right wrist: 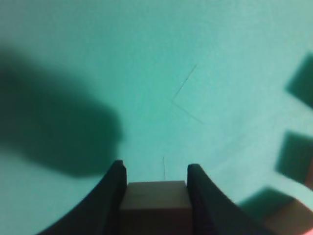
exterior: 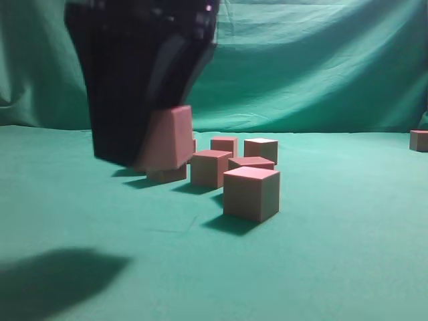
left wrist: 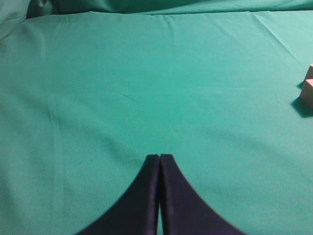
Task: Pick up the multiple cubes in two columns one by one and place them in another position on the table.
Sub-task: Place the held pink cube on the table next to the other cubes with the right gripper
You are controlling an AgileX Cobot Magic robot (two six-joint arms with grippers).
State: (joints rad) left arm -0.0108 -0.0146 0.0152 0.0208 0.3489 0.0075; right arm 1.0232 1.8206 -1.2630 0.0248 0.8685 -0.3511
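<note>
Fingers, right gripper (right wrist: 153, 186): spread to one block's width, clamped on a cube (right wrist: 155, 198) held clear of the table (exterior: 334, 267) at the left of the cluster.
Fingers, left gripper (left wrist: 159, 166): pressed together, empty, over bare green cloth.
Cubes remaining in cluster: nearest cube (exterior: 251, 192) in front; at least four more behind it, one partly hidden by the gripper.
Cube set apart: one lone cube (exterior: 419, 140) at the far right edge, likely already placed.
Progress, as judged: early; one block in transit, most still to move.
</note>
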